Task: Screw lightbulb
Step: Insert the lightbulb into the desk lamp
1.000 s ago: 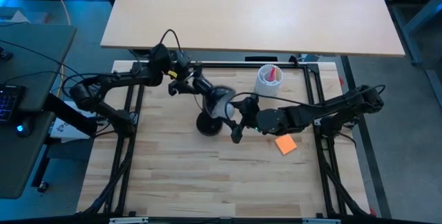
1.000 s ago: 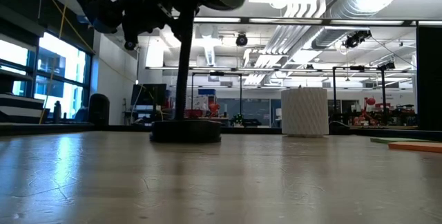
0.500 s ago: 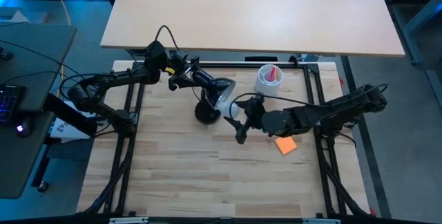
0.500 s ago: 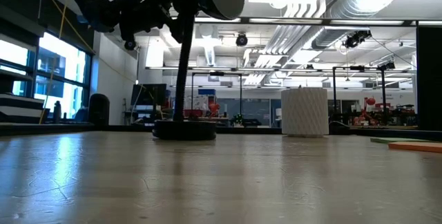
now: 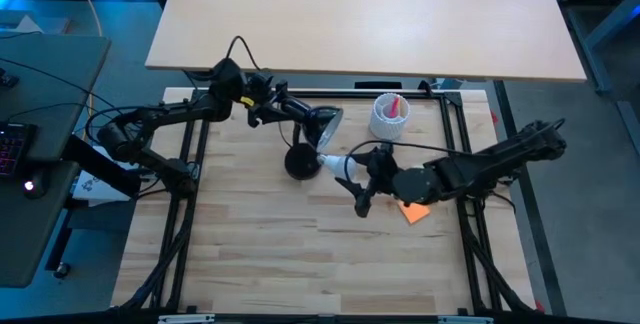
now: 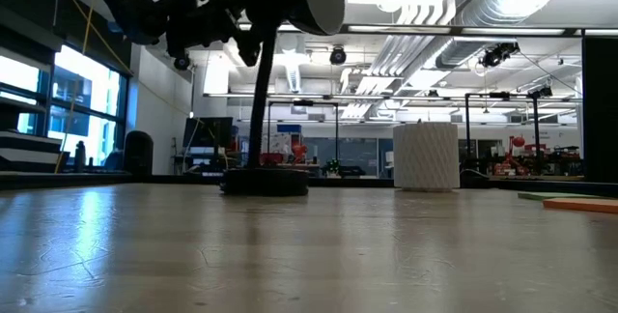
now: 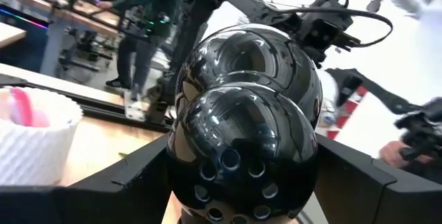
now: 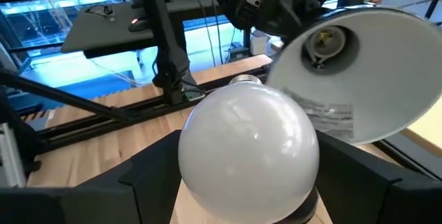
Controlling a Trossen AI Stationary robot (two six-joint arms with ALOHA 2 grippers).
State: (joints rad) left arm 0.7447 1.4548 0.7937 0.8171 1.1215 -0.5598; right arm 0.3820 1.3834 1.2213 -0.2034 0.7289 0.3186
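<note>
The black desk lamp stands with its round base [image 5: 299, 163] on the table, and its shade [image 5: 326, 122] is tipped so the open mouth faces the table's right. In the right wrist view the socket [image 8: 323, 43] shows inside the white-lined shade. My left gripper [image 5: 276, 112] is shut on the lamp's head, behind the shade. My right gripper [image 5: 352, 174] is shut on the white frosted lightbulb [image 5: 332, 164], just right of the lamp's base. The bulb's screw base [image 8: 242, 80] points at the shade and stands a short way from the socket. My left gripper pinches the glossy black domed back of the lamp's shade [image 7: 242, 148] between its two fingers [image 7: 138, 179]. It comes level from the table's left. The lamp's head is tilted and its base is on the table. My right gripper pinches the bulb's glass globe [image 8: 248, 148] between its two fingers, one on each side. It comes about level from the table's right. The bulb is lifted clear of the table, lying roughly level with its screw base away from the fingers.
A white ribbed cup [image 5: 388, 114] with a pink thing inside stands at the far right of the lamp. An orange pad [image 5: 413, 209] lies under my right arm. A black frame [image 5: 190, 194] borders the table. The near half of the board is bare wood [image 5: 300, 254].
My left gripper has drawn back toward the far left and tipped the shade up from over the base, so its mouth faces right. The lamp's base has slid a little toward the far edge. My right gripper has gone right and nearward with the bulb.
</note>
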